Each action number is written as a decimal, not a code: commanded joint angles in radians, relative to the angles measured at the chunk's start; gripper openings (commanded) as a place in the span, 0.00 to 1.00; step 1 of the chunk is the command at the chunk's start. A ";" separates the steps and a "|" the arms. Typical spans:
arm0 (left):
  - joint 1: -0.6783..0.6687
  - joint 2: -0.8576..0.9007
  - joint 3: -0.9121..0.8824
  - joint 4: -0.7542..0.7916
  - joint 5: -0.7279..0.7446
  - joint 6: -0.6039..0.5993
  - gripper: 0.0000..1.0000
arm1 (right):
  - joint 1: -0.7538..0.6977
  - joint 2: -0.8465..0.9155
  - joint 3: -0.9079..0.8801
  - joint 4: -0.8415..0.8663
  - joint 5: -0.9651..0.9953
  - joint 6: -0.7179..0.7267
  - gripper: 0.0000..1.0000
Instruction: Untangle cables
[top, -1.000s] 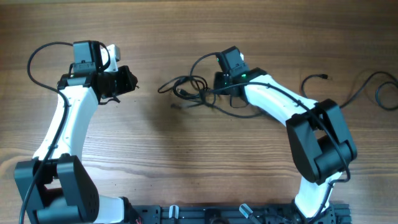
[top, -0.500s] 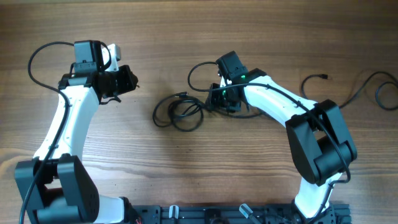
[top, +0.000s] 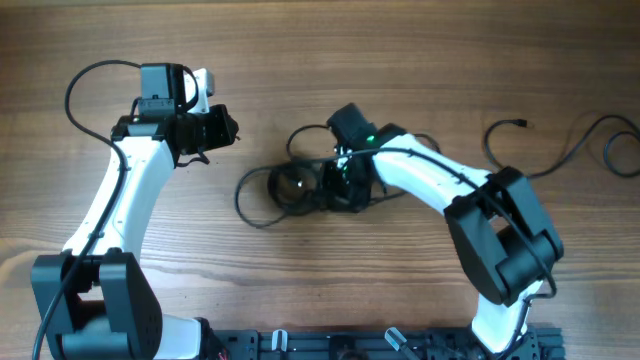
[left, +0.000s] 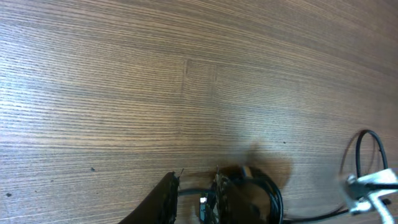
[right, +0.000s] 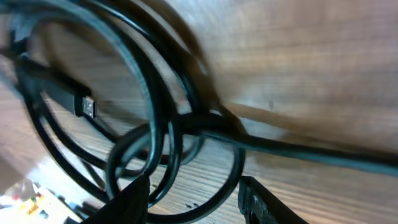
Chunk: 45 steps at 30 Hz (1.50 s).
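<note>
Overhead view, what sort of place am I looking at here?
Probably a robotics test bench: left arm and right arm rise from a black rail at the edge of a wood-grain table, with loose black cables laid out.

A wood-grain table (top: 300, 60) runs across the whole overhead view, its planks lying left to right. A tangle of black cables (top: 300, 190) lies in overlapping loops on it just left of centre. A separate black cable (top: 606, 119) curves along the upper right of the frame to the right edge, and its left end has a plug (top: 522, 123).
</note>
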<state>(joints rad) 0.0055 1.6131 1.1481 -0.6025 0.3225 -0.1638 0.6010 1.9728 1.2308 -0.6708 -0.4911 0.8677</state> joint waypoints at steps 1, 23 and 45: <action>-0.004 0.006 -0.005 0.006 0.001 -0.009 0.24 | 0.042 -0.013 -0.045 -0.018 0.039 0.141 0.48; -0.105 0.100 -0.005 0.038 0.002 0.135 0.15 | 0.048 -0.093 -0.061 -0.038 0.155 0.467 0.77; -0.259 0.231 -0.005 0.018 0.001 0.419 0.28 | 0.131 -0.157 -0.303 0.209 0.149 0.679 0.52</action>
<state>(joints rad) -0.2504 1.8225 1.1477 -0.5846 0.3187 0.2092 0.7303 1.8175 0.9768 -0.4530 -0.3866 1.5135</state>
